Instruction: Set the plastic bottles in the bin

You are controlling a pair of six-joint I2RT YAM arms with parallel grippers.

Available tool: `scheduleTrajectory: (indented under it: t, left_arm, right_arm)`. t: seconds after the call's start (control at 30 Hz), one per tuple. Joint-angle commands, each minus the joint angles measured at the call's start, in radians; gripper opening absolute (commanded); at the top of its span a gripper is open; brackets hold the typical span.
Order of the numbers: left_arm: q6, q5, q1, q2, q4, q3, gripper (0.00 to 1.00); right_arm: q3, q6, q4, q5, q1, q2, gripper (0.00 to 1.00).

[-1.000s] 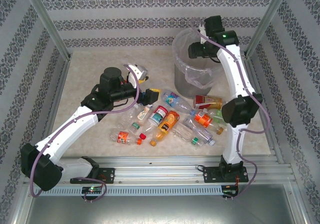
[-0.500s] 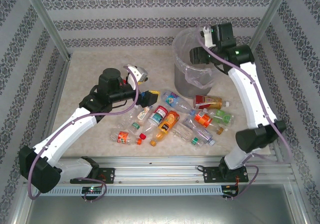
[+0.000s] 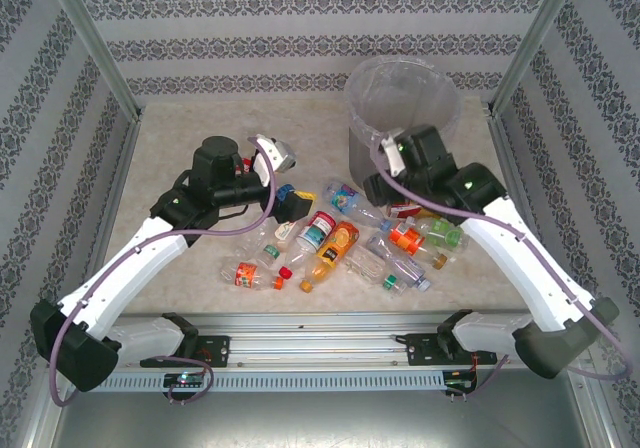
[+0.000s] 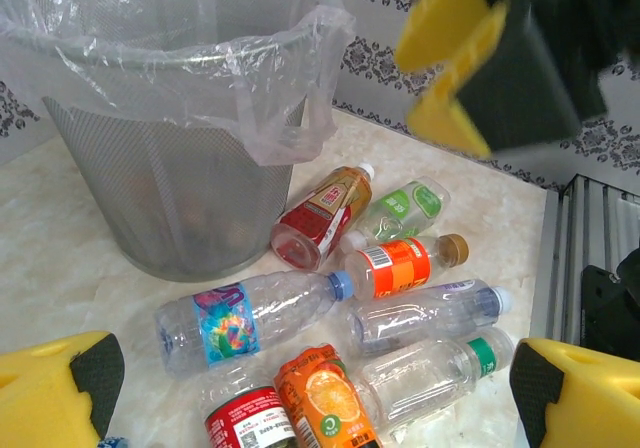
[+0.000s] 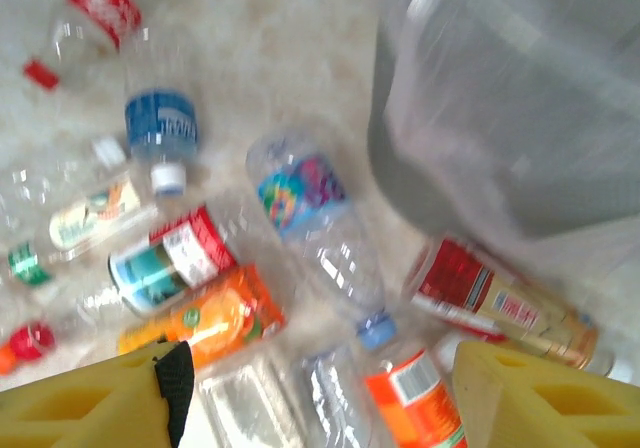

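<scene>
Room lies open on the left and far side of the tabletop (image 3: 170, 138), which is closed in by patterned walls. The plastic bottles (image 3: 345, 238) lie bunched mid-tabletop, just in front of the bin (image 3: 365, 158) at the far right. The left gripper (image 3: 288, 180) hangs at the heap's left edge, fingers wide apart and empty; the right gripper (image 5: 320, 398) hovers over the bottles just beside the bin's wall, fingers apart, holding nothing.
</scene>
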Motion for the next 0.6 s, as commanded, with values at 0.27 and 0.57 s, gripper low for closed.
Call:
scheduleTrajectory:
  t: [0.27, 0.57]
  left_arm:
    - [0.068, 0.005, -0.057, -0.06, -0.102, -0.034, 1.0]
    - [0.055, -0.102, -0.105, -0.04, -0.064, -0.068, 1.0]
  right_arm:
    - [-0.279, 0.169, -0.047, -0.036, 0.101, -0.049, 0.69]
    - [-0.419, 0.224, 0.053, -0.068, 0.145, 0.0, 0.71]
